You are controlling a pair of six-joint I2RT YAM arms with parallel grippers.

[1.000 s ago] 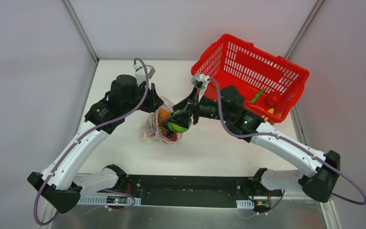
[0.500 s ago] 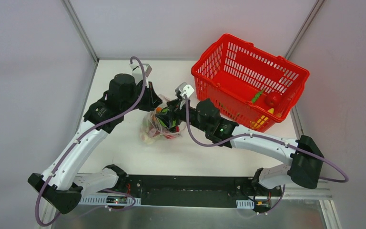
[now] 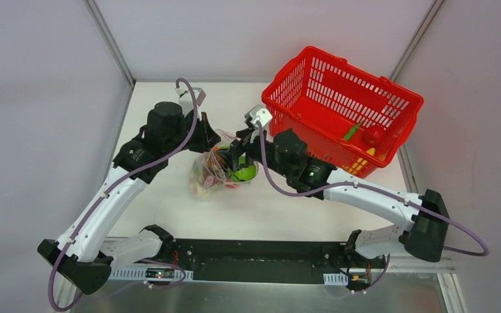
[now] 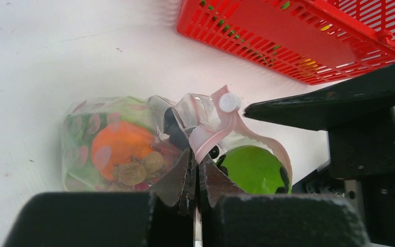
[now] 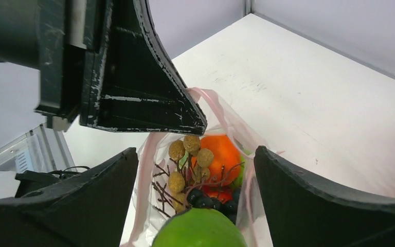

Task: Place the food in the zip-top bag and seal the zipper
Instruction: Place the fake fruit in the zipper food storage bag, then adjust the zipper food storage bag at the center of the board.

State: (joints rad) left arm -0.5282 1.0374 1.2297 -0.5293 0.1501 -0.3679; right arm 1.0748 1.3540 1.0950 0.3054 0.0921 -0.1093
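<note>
The zip-top bag (image 3: 210, 175) lies crumpled mid-worktop (image 3: 280, 212), with its mouth turned toward 3 o'clock. Its zipper (image 4: 212, 131), a pink strip carrying a white round knob (image 4: 229, 102), loops loosely around a green fruit (image 4: 252, 167) sitting in the mouth. Deeper in are an orange fruit (image 5: 220, 152), a tan berry cluster (image 5: 185, 154) and dark grapes (image 5: 208, 198).

The left tool (image 4: 194, 177), at the bag's 12 o'clock edge, is pinched tight on the mouth edge of the bag. The right tool (image 5: 195, 152), reaching in from 2 o'clock, stands spread wide on either side of the green fruit and grips nothing.

A red mesh basket (image 3: 287, 85) sits askew at 1 o'clock, with red, green and yellow pieces (image 3: 373, 135) in its 4 o'clock corner.

From above, both tools cover much of the bag. It is unclear whether the green fruit is fully inside. The worktop is white, and pale grey walls (image 3: 39, 98) enclose it.
</note>
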